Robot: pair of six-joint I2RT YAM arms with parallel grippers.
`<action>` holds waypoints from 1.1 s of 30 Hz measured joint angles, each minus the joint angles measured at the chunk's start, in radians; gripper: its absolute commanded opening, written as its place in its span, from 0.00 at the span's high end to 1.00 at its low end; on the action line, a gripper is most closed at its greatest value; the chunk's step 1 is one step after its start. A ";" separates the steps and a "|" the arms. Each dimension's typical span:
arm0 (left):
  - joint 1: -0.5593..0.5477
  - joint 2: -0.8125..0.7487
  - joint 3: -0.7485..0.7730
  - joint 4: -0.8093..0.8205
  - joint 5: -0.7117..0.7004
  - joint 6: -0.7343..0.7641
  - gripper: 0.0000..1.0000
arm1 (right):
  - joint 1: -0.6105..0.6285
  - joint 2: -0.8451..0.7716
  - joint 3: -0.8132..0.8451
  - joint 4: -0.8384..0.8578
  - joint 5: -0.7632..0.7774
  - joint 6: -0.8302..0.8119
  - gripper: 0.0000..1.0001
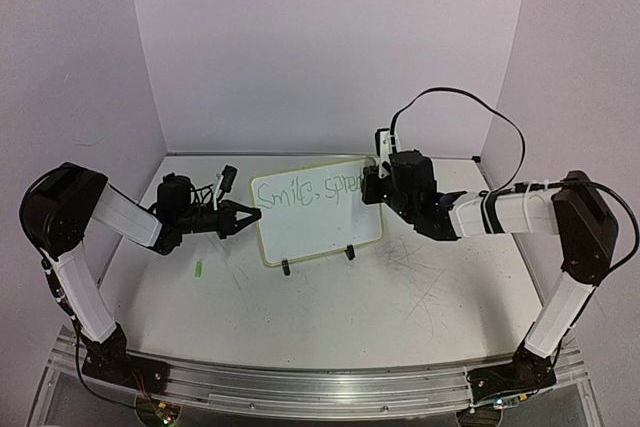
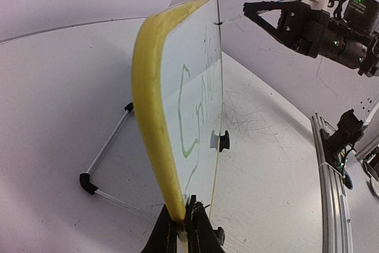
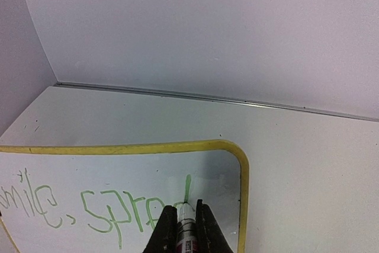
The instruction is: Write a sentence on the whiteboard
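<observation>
Left claw [image 2: 182, 210] pinches whiteboard [image 2: 195, 87] edge, right claw's [image 3: 185, 210] marker [image 3: 188, 235] on it

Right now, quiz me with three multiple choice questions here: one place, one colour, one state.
1. Where do the left jaws clamp the small white board with the pale yellow frame? A) its left edge B) its top right corner C) a black foot
2. What colour are the handwritten words on it? A) red B) light green C) black
3. The right jaws are: A) open, empty B) shut on a white marker C) shut on the frame
Answers: 1 A, the yellow rim sits pinched between them; 2 B, the strokes are green; 3 B, the barrel sits between them.
</observation>
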 measured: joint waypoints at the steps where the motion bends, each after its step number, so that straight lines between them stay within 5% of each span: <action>1: 0.000 0.000 0.000 0.000 0.000 0.000 1.00 | 0.000 0.000 -0.005 0.000 -0.001 0.001 1.00; 33: 0.000 0.000 0.000 0.000 0.000 0.000 1.00 | -0.023 -0.065 -0.058 -0.027 0.000 0.024 1.00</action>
